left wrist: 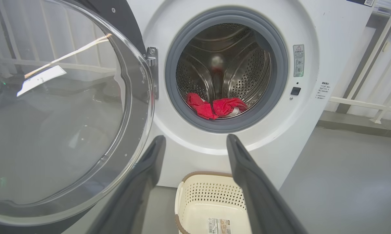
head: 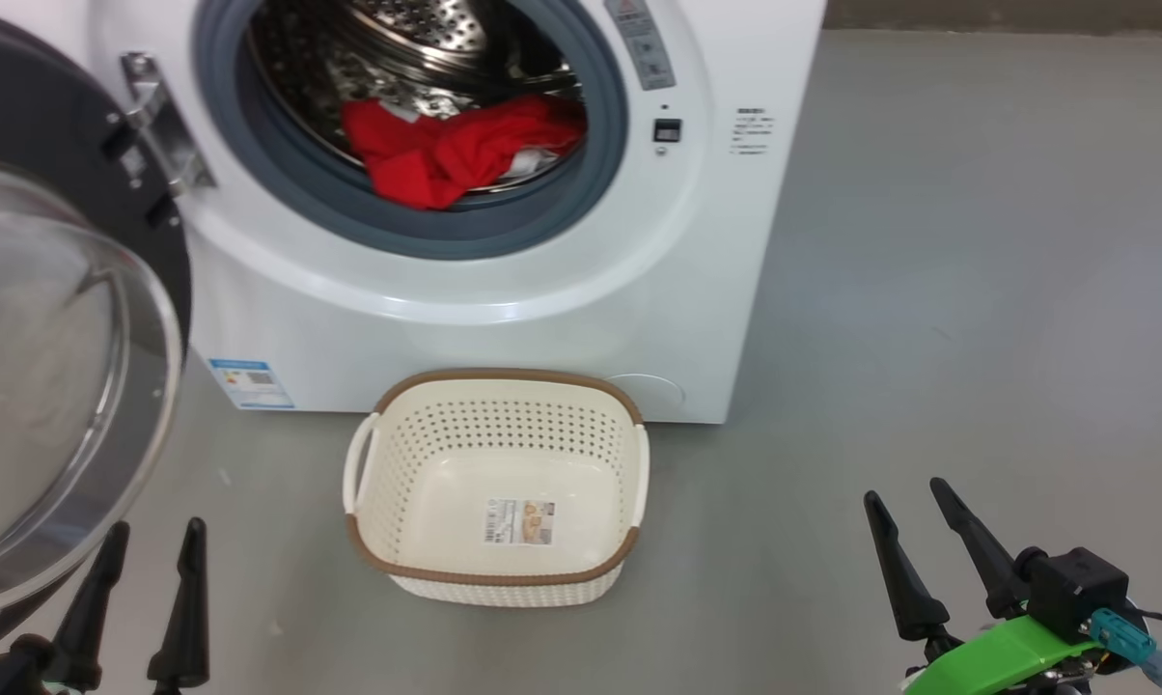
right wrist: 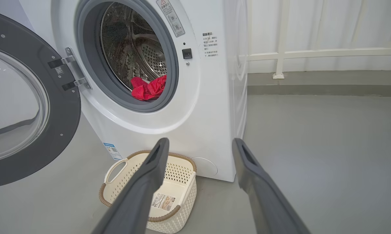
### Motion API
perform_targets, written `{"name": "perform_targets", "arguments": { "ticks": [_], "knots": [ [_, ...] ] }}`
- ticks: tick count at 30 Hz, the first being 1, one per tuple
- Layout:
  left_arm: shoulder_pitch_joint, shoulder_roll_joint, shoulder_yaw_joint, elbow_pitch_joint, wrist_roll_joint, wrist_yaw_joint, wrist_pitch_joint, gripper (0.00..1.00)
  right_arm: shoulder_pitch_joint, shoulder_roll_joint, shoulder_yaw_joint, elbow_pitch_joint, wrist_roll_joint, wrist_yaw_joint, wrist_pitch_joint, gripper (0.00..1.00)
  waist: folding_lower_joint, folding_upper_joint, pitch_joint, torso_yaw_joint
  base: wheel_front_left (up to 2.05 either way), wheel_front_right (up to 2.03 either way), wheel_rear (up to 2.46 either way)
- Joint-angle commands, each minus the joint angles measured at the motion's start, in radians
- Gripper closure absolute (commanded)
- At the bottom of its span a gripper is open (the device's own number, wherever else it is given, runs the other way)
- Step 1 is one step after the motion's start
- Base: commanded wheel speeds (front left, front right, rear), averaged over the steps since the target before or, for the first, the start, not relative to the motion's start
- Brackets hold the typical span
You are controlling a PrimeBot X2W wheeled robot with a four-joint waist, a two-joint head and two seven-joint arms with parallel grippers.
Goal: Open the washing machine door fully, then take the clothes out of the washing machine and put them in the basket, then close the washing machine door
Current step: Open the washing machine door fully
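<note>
Head view: grey floor [head: 977, 290]; white washing machine [head: 542, 328] at upper centre, blue label [head: 251, 383] left of centre; basket [head: 504, 375] with paper label [head: 519, 521], print unreadable. Left gripper [head: 156, 526] and right gripper [head: 904, 490] spread, empty.

washing machine door [head: 50, 386] cropped left, drum [head: 427, 39] top cut off; label [head: 518, 522] print unreadable

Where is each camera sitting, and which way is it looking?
Head view: on the head, looking down at the basket, washing machine and red clothes; left fingers and right fingers show low.
Left wrist view: on the left wrist, facing the open door and drum; own spread fingers below.
Right wrist view: on the right wrist, facing the machine slantwise; own spread fingers below.
Shared: both wrist views show clothes and basket.
</note>
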Motion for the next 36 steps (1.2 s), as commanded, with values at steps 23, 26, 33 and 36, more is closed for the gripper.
{"name": "perform_targets", "arguments": {
  "ticks": [23,26,33,36],
  "knots": [
    [0.009,0.014,-0.079,-0.084,-0.051,0.002,-0.005,0.00,0.007,0.007,-0.043,-0.061,0.002,0.006,-0.009,0.00,0.0000,0.0000,0.024,-0.138,0.00,0.00,0.00],
    [0.004,0.018,-0.079,-0.084,-0.055,0.002,-0.005,0.00,0.006,0.010,-0.045,-0.063,0.001,0.006,-0.009,0.00,0.0000,0.0000,0.026,-0.137,0.00,0.00,0.00],
    [-0.004,0.028,-0.081,-0.076,-0.049,0.002,-0.005,0.00,0.000,0.015,-0.043,-0.064,-0.002,0.006,-0.009,0.00,0.0000,0.0000,0.031,-0.130,0.00,0.00,0.00],
    [-0.008,0.029,-0.081,-0.072,-0.053,0.002,-0.005,0.00,-0.003,0.017,-0.041,-0.064,-0.003,0.006,-0.009,0.00,0.0000,0.0000,0.034,-0.127,0.00,-0.02,0.01]
  ]
}}
